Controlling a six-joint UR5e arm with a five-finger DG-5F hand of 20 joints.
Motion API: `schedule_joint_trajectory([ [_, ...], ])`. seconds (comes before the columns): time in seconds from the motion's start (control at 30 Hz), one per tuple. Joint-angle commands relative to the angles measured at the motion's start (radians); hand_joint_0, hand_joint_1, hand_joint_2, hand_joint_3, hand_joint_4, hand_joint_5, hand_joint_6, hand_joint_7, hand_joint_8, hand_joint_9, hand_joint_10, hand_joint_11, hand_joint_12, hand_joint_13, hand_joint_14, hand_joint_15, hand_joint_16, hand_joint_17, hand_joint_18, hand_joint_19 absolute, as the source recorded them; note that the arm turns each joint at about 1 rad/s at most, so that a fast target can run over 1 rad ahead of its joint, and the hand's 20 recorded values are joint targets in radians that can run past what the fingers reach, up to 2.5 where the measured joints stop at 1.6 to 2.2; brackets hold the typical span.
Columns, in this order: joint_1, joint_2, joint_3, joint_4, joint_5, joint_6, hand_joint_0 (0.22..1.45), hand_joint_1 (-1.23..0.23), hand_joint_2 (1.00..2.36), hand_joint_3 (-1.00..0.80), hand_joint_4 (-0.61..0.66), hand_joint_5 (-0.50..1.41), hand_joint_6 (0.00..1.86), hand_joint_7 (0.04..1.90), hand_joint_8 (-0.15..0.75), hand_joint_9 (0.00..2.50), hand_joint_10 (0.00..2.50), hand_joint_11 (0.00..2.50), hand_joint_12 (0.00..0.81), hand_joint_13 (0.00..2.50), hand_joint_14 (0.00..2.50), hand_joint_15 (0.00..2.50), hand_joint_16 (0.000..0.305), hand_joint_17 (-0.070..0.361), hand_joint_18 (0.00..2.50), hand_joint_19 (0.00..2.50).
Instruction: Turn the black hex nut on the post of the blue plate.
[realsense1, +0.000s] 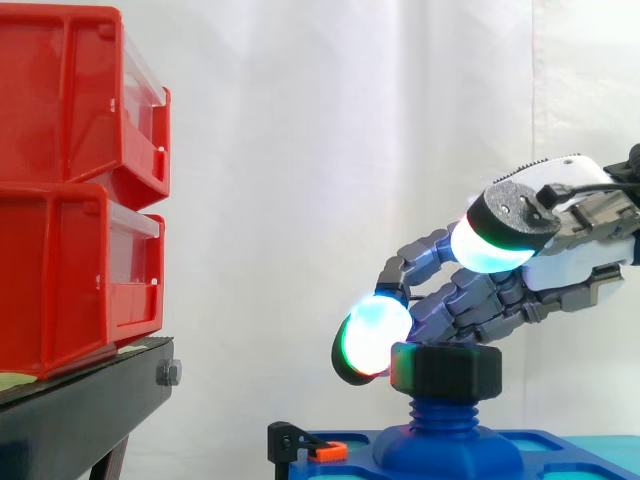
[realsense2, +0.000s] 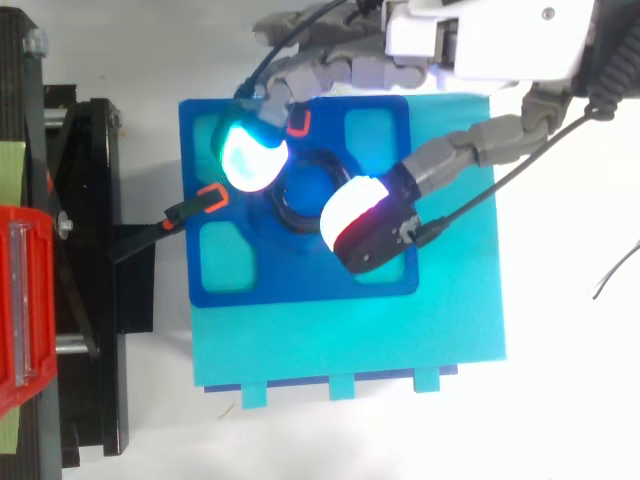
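**Hand hooked on the nut, plate right of the bins**

Far left: two red bins (realsense1: 70, 180), stacked, on the black stand (realsense1: 80, 410). White curtain (realsense1: 300, 150) behind everything.

Right of the stand: a black clamp with an orange tab (realsense1: 322, 450) at the near-left edge of the blue plate (realsense2: 300, 285). From above, the plate lies on a turquoise board (realsense2: 400, 340) and touches the stand's side.

Centre of the plate: the blue threaded post (realsense1: 443, 415), upright. The black hex nut (realsense1: 445, 372) sits at the top of it, level, with thread showing beneath.

My hand (realsense1: 480, 300) comes in from the right and is curled round the nut. One fingertip (realsense1: 372, 335), glowing cyan and green, hooks over and presses on the nut's left flank. My other fingers lie bent just above and behind its top. A second pad (realsense1: 492, 245), white and cyan, stands higher and to the right, clear of the nut. From above, the two pads flank the nut on opposite sides.
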Motion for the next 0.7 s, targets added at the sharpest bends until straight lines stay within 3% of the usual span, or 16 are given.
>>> schedule_joint_trajectory([
  [0.0,-0.017,0.0,0.019,-0.007,-0.019,-0.048,0.48,-0.47,1.0,-0.5,0.15,-0.24,0.5,0.84,0.236,0.25,0.01,0.15,0.327,0.01,0.0,0.0,0.046,0.104,0.0,0.0],
  [0.23,-0.034,0.0,0.034,-0.03,-0.042,-0.083,0.48,-0.47,1.0,-0.5,0.15,-0.24,0.5,0.85,0.236,0.24,0.0,0.15,0.328,0.01,0.0,0.0,0.046,0.103,0.0,0.0],
  [0.67,-0.035,0.003,0.037,-0.079,-0.043,-0.088,0.48,-0.47,1.0,-0.5,0.15,-0.24,0.5,0.85,0.235,0.24,0.0,0.15,0.326,0.01,0.0,0.0,0.045,0.101,0.0,0.0],
])
